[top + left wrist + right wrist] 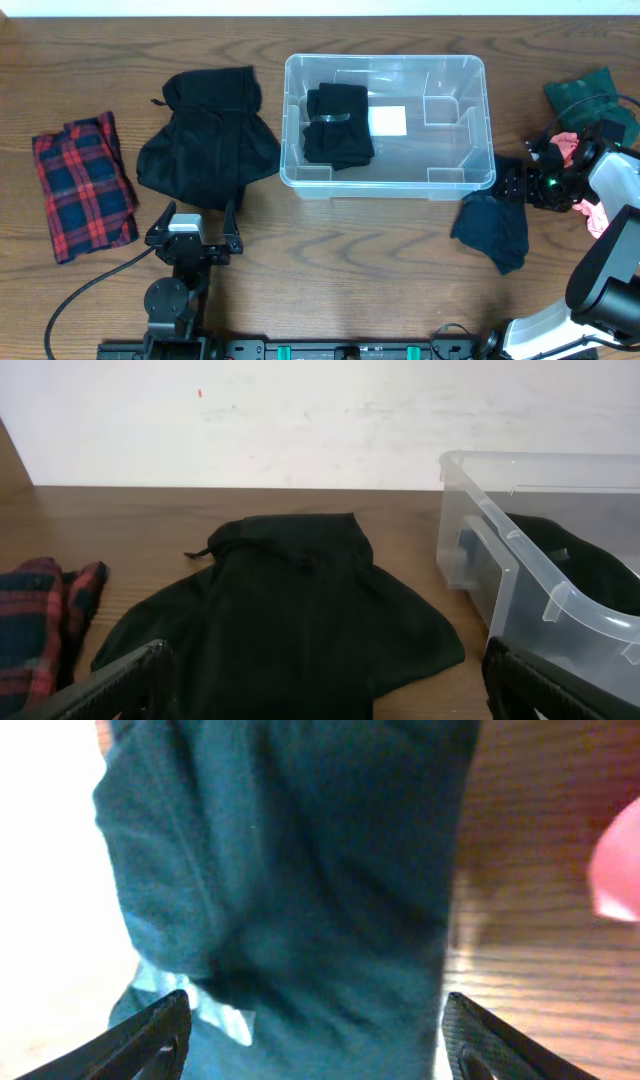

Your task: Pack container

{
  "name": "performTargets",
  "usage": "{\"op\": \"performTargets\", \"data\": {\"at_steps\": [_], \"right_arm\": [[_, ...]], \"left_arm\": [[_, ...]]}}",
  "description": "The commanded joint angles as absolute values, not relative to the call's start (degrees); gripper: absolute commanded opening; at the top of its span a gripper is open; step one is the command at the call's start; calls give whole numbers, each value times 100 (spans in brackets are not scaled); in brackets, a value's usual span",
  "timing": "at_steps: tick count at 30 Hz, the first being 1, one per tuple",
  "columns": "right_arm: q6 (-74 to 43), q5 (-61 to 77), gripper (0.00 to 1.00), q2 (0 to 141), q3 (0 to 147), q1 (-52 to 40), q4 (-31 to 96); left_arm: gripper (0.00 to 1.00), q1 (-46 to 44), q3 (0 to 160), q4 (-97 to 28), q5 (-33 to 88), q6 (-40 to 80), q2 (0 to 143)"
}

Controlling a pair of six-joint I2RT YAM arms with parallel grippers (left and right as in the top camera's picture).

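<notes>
One container [388, 62], clear plastic, sits at the middle of the table [380, 290], toward the far edge, long side facing the arms. Inside: one folded black garment [338, 126] in the left half and one white label [389, 120] on the base just right of it (rest of the bin floor is bare).

Outside, counted:
- one larger black garment [206, 140], just left of the bin, close but not touching as far as I can see
- one red-and-blue plaid cloth [83, 186], further left, well apart
- one dark blue-teal cloth [492, 231], just off the bin's near right corner
- one green cloth [590, 94], far right
- pink fabric [569, 144], partly hidden by the right arm (one piece or two, cannot tell)

Left gripper [196, 228]: jaws fully spread, nothing in them, near the front edge facing the larger black garment.

Right gripper [513, 188]: jaws spread wide over the top edge of the dark blue-teal cloth, not clamped on it.
</notes>
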State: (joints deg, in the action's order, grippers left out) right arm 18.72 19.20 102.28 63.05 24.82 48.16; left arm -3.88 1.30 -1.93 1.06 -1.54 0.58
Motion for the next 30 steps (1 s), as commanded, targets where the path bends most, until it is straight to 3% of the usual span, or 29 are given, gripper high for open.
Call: {"op": "performTargets", "data": {"at_steps": [1, 12, 17, 26, 30], "right_arm": [[1979, 1820, 78, 10160, 6257, 2434, 4654], [1979, 1756, 74, 10202, 5465, 2429, 3597], [1977, 1848, 59, 10202, 5389, 2429, 3531], [1841, 1844, 1, 10200, 5524, 2436, 3715], [1507, 1846, 1, 10184, 6128, 2436, 4427]], "left_arm": [[98, -410, 23, -405, -51, -191, 23], [98, -410, 23, -405, -51, -189, 23], [98, -410, 23, -405, -51, -191, 23], [98, -410, 23, -405, -51, -191, 23], [98, -410, 23, -405, -51, -191, 23]]}}
